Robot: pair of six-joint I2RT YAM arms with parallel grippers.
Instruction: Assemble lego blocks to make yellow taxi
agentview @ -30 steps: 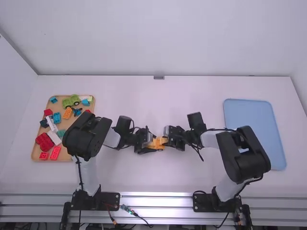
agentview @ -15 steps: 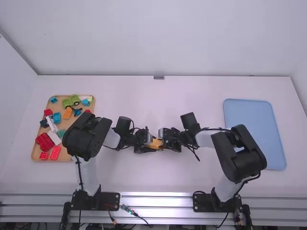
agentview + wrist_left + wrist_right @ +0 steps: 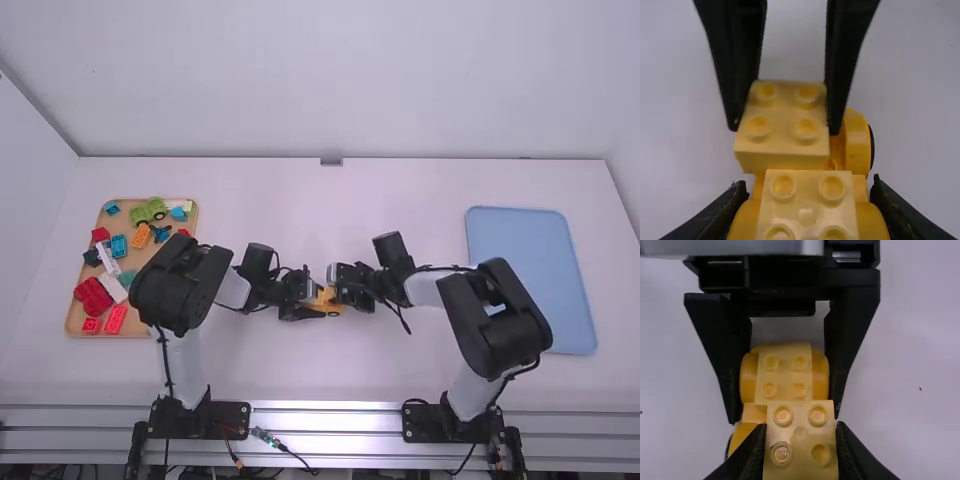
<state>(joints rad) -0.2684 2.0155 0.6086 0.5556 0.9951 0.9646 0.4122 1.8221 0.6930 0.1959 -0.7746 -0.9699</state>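
Note:
Over the table's middle, my left gripper (image 3: 306, 300) and right gripper (image 3: 344, 286) face each other around the orange-yellow taxi body (image 3: 325, 300). In the left wrist view my left gripper (image 3: 808, 184) is shut on that body (image 3: 747, 222), which has a wheel and a pale yellow studded block (image 3: 806, 216) on top. My right gripper (image 3: 801, 426) is shut on a pale yellow four-stud brick (image 3: 800, 439). This brick overlaps the body beside the block; whether it is pressed on, I cannot tell. Part of the body is hidden by the bricks.
A wooden tray (image 3: 72, 322) with several coloured bricks and a green toy vehicle (image 3: 149, 210) lies at the left, partly under the left arm. A blue tray (image 3: 520, 240) lies at the right, partly behind the right arm.
My right gripper has shifted left, closer to my left gripper, covering more of the taxi body. The left arm has stayed in place.

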